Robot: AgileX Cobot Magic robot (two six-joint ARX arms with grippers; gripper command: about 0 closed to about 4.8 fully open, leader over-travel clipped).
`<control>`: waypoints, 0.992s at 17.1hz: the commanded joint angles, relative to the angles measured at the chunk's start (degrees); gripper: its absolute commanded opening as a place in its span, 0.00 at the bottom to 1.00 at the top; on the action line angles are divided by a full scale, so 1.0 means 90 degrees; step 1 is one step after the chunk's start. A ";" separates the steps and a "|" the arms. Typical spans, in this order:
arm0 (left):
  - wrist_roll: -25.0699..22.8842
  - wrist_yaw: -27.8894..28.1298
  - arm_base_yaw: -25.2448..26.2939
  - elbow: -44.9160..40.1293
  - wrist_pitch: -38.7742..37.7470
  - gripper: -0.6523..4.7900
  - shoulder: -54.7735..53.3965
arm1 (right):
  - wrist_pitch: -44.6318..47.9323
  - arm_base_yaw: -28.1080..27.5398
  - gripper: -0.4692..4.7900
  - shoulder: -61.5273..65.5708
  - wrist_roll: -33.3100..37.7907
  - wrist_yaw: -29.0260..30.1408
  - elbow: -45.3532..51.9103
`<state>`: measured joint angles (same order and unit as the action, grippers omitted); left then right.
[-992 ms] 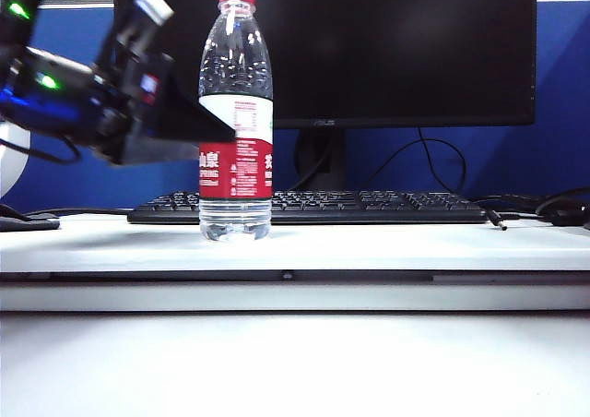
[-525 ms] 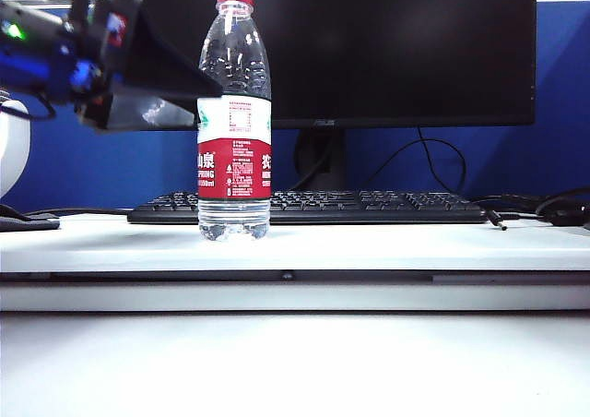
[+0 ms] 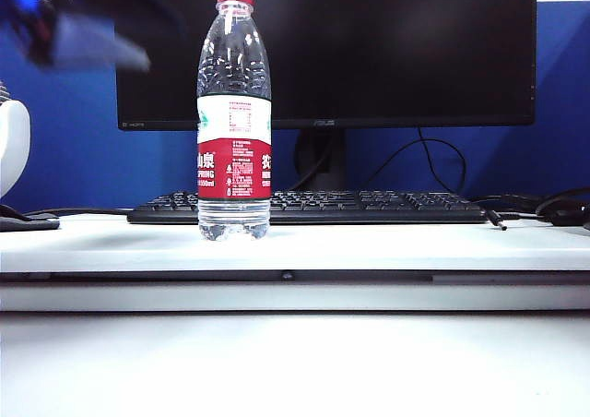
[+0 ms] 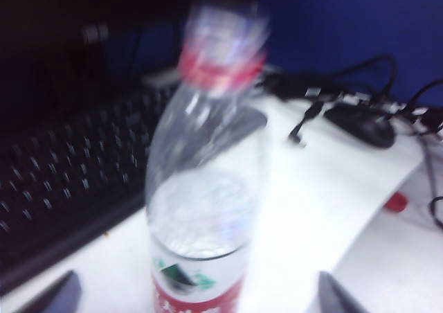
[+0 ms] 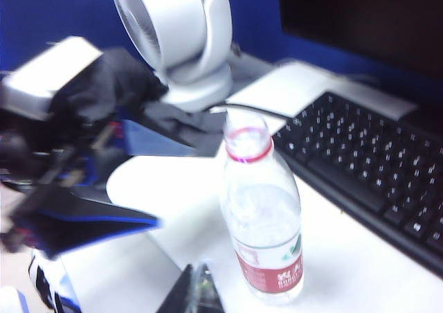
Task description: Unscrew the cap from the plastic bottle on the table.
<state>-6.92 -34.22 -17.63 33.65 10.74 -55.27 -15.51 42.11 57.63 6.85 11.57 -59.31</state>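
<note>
**— Where does the job stand?**

— By my reading, the main part is done. The plastic bottle (image 3: 234, 159) stands upright on the table (image 3: 415, 246), just in front of the keyboard (image 3: 369, 205). Its mouth looks bare: I see clear thread above the thin red ring (image 3: 234, 1), and no cap on it.

**— So where is the cap?**

— I can't say for sure. My left wrist view shows a small red blob (image 4: 396, 202) lying on the white surface, well apart from the bottle. It may be the cap, but it is too small and blurred to be sure.

**— And your grippers?**

— My left gripper (image 3: 92, 43) is up high, to the left of the bottle's shoulder and clear of it. Its fingers (image 4: 62, 298) are spread wide with nothing between them. My right gripper (image 5: 197, 292) hangs near the bottle on its own side, pinched fully together. I can't tell whether anything is caught in the tips.

**— What's left?**

— Little, I think: confirm where the cap lies and pull both arms clear.
</note>
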 commanded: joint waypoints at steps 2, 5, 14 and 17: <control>0.0083 0.0180 0.0002 0.0017 -0.0481 0.11 0.1430 | 0.0061 0.0007 0.09 -0.0206 0.0080 -0.0121 -0.0017; 0.0709 0.0831 0.0002 0.0007 -0.0724 0.11 0.2348 | -0.0097 0.0012 0.09 -0.0260 0.0182 0.0017 -0.0012; 0.2166 0.1892 0.0000 -0.0381 -0.2193 0.11 0.5938 | 0.1542 0.1848 0.09 -0.1360 0.0078 -0.1627 0.1758; 0.2302 0.1523 -0.0002 -0.0389 -0.2839 0.11 0.6118 | 0.2125 0.1999 0.09 -0.1600 0.0058 -0.1600 0.2419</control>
<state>12.99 -18.68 -17.65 30.17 -13.98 -0.40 1.93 60.31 43.97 7.42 -2.79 -38.59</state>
